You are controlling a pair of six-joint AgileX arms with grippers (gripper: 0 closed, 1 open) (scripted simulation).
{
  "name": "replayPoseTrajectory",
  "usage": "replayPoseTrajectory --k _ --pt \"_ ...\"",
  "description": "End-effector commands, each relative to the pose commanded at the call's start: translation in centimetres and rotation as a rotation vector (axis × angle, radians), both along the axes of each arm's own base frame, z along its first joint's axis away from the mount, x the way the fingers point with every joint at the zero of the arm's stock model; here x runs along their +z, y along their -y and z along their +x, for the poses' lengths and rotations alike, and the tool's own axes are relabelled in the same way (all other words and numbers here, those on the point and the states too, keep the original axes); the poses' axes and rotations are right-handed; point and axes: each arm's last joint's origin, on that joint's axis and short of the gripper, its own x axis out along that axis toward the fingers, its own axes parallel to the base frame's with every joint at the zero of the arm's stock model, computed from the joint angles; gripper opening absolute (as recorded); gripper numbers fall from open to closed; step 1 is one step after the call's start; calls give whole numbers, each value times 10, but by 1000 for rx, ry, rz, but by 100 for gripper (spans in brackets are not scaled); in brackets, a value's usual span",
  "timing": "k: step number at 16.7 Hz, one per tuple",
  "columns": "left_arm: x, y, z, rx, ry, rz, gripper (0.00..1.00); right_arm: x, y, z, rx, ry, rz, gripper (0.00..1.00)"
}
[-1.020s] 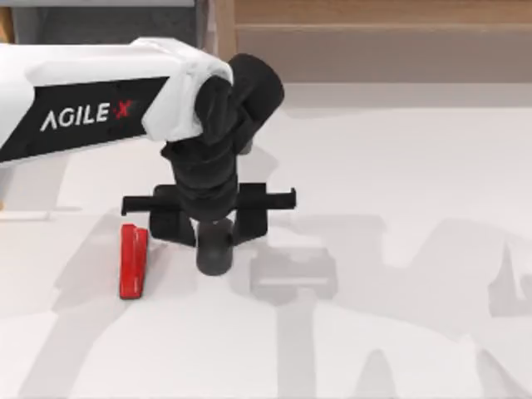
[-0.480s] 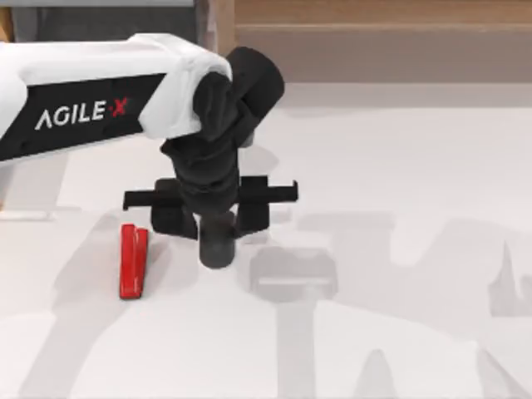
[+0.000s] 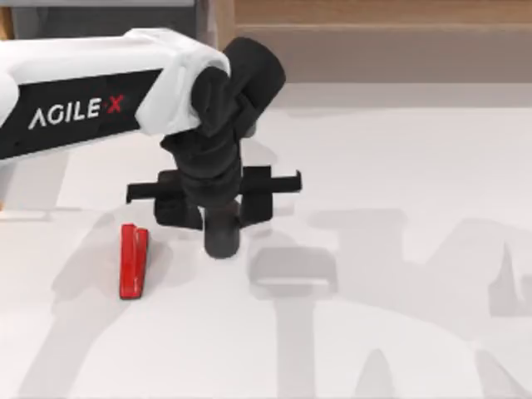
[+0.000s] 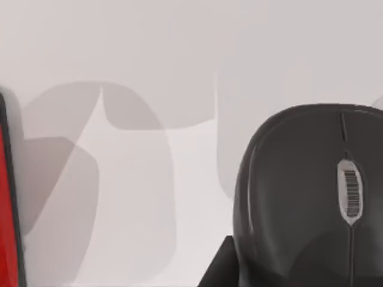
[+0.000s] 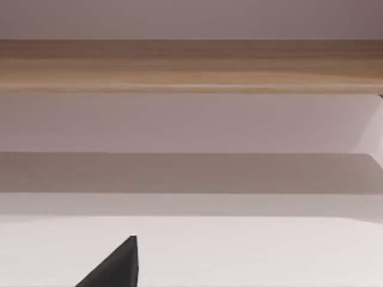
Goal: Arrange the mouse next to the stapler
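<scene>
top view: left tool (image 3: pixel 220 218) above the white tabletop (image 3: pixel 399 332), left of centre | grip: clamped on the dark mouse (image 3: pixel 221 238), which hangs below its fingers | stapler (image 3: pixel 132 261): red, lying flat, to the mouse's left, apart | right tool: grip cannot be told

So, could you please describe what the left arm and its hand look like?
The left arm has a smooth white shell with a black side panel bearing "AGILE X" in white letters, the X in red. Past the shell its wrist is matte black and rounded. The left hand is black too, with a thin straight crossbar and two blocky fingers. No cables are visible.
</scene>
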Motion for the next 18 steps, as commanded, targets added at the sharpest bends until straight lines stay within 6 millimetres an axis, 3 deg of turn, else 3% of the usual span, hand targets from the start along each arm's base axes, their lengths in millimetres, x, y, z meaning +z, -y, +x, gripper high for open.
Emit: replayPoseTrajectory --k 4,9,13,18 --pt "-6 0 -1 -3 -11 7 0 0 0 0 0 0 0 100" --pt "-28 -2 -5 -7 -71 45 0 0 0 0 0 0 0 100" --pt "-28 -2 -5 -7 -71 45 0 0 0 0 0 0 0 100" --pt "-28 -2 -5 -7 -71 45 38 0 0 0 0 0 0 100"
